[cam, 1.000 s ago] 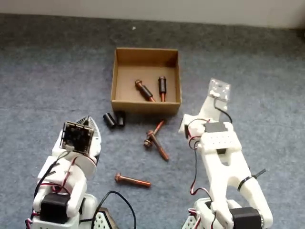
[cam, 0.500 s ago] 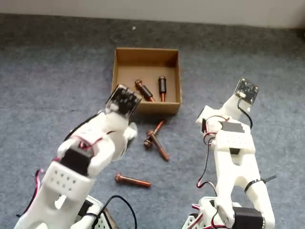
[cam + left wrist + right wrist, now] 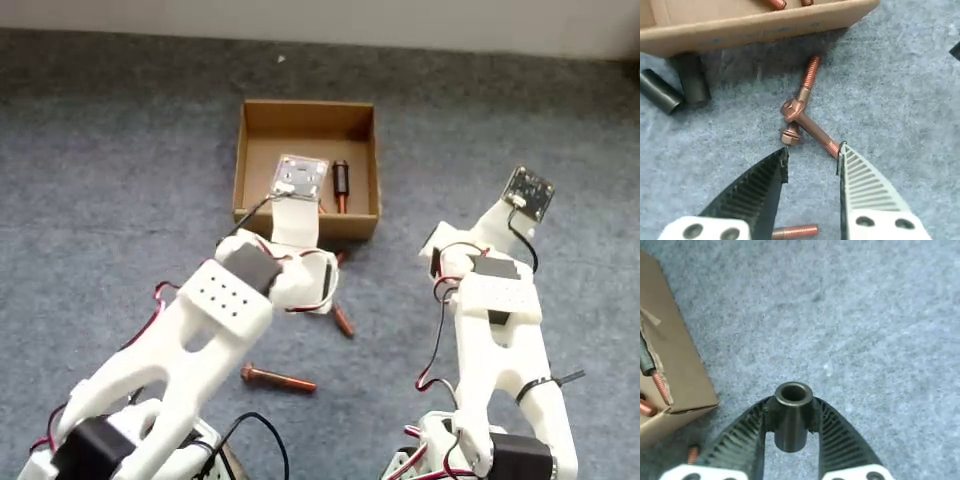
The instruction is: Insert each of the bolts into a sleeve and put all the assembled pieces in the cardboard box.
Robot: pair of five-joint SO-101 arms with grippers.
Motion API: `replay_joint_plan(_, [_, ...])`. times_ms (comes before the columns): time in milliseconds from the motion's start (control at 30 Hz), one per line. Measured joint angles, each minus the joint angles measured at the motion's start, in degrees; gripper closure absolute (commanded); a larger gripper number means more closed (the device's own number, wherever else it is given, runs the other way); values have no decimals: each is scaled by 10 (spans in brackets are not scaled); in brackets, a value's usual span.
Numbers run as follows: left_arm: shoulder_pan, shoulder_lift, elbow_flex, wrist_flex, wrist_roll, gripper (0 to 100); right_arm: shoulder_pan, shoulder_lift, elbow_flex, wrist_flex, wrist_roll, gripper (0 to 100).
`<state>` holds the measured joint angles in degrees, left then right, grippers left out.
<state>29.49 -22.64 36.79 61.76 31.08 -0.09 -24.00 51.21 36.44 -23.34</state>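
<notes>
Carpeted worktop (image 3: 120,150) | our left jaws wide over crossed bolts (image 3: 800,117), likely to pick one | right jaws clamp sleeve (image 3: 791,415), ready for bolt

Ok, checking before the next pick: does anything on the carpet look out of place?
Only the two bolts beside the box: they lie crossed, one's head over the other's shaft, by the open left gripper, so grabbing one alone may be awkward. Nothing looks damaged.
</notes>
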Motion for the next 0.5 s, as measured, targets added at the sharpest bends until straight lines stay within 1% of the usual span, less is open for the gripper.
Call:
replay_joint_plan(100, [4,56,-13,-11,44,815,0,0,0,0,0,994])
replay_joint_plan(167, [3,96,-19,-28,56,816,0,0,0,0,0,994])
replay_joint_plan(300, [4,177,-35,-67,60,815,0,0,0,0,0,994])
replay_joint_plan(500, [3,280,-95,-76,61,818,0,0,0,0,0,994])
